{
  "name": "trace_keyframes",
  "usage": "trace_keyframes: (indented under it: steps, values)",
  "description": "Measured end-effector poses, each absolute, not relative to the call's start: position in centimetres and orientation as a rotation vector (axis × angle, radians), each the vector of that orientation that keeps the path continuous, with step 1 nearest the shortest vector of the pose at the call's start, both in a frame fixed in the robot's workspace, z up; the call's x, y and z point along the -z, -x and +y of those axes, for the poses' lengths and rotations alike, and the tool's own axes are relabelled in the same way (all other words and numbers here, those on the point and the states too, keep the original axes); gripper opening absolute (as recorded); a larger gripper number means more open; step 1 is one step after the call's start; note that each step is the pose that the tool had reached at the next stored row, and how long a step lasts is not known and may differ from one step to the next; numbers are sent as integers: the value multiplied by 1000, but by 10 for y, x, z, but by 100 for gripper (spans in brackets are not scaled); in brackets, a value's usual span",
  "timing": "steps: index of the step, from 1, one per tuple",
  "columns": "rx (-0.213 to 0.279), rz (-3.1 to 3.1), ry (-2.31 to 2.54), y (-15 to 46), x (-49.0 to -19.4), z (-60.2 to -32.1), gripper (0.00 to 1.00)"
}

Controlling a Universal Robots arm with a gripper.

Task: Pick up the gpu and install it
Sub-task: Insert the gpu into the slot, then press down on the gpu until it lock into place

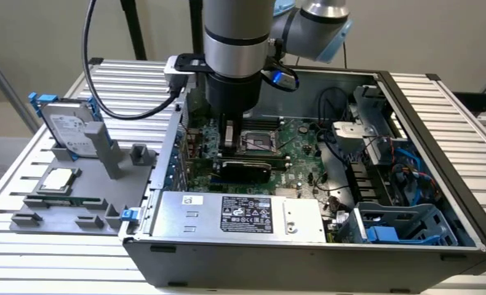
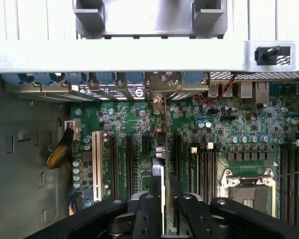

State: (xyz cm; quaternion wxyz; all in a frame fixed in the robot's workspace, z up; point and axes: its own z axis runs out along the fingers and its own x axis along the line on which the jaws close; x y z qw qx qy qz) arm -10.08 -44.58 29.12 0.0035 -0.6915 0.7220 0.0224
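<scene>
Slatted metal tabletop (image 1: 440,110) carries the open computer case (image 1: 309,252); inside, the gripper (image 2: 162,199) is clamped on the gpu (image 2: 159,149), held edge-on over the motherboard (image 2: 239,129) slots. Thin, stiff, light and fragile, it looks best pinched along its top edge

hard drive (image 1: 66,129), CPU chip (image 1: 56,180), power supply (image 1: 235,214)

The case (image 1: 309,258) is matt grey sheet metal; the motherboard (image 2: 119,124) is glossy green; the fingers (image 2: 152,209) are matt black; the surface (image 1: 440,110) is ribbed bare aluminium.
</scene>
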Motion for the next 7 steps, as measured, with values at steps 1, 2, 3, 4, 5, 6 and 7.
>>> trace_keyframes:
  steps: [1,2,3,4,5,6,7]
  values:
    - [-70,2263,2168,101,-291,-446,0]
    - [-71,2263,2167,101,-291,-446,0]
    - [-71,2263,2167,101,-291,-446,0]
    - [-71,2263,2167,101,-291,-446,0]
    - [-71,2263,2167,101,-291,-446,0]
    - [-71,2263,2167,101,-291,-446,0]
    - [-71,2263,2167,101,-291,-446,0]
